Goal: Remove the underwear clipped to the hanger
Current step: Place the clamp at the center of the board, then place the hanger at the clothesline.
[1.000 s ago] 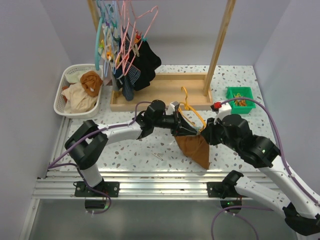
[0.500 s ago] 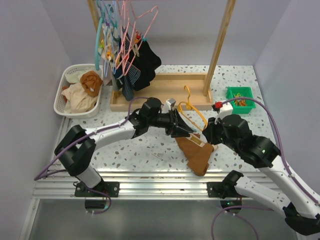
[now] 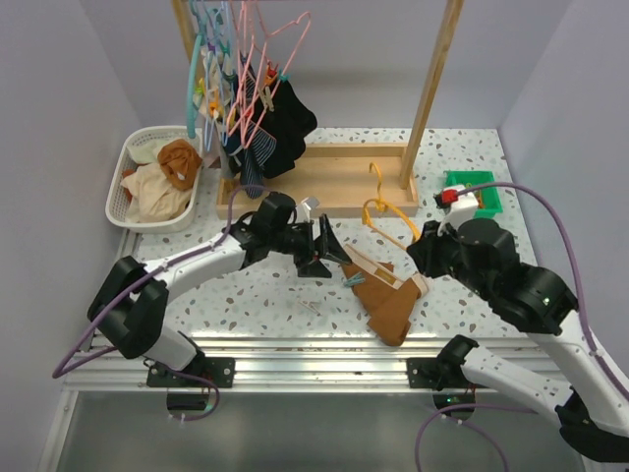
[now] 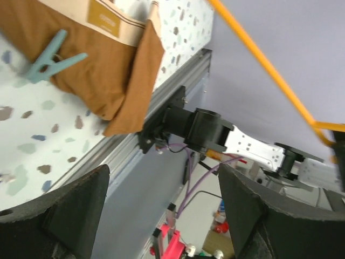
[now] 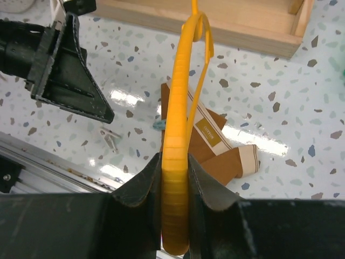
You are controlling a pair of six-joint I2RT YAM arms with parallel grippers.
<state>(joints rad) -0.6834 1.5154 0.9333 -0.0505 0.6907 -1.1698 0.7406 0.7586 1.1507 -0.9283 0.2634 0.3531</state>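
Observation:
Black underwear (image 3: 287,123) hangs clipped to a pink hanger (image 3: 257,93) on the rack at the back left, far from both grippers. My right gripper (image 5: 175,186) is shut on a bare orange hanger (image 5: 180,102) and holds it above the table; from above, the orange hanger (image 3: 390,210) rises left of that gripper (image 3: 425,258). An orange-brown cloth (image 3: 385,297) with a striped waistband lies on the table below, a teal clothespin (image 4: 51,54) on it. My left gripper (image 3: 332,254) stands open and empty just left of the cloth (image 4: 108,70).
A white basket (image 3: 116,192) with folded clothes stands at the left. The wooden rack base (image 3: 334,187) and its post (image 3: 432,88) fill the back. A green bin (image 3: 474,183) of clips stands at the right. A small loose clip (image 3: 311,306) lies near the front edge.
My left gripper has opened and drawn back to the left. The orange-brown cloth has come off the orange hanger and dropped to the table. The right gripper moved the hanger slightly right.

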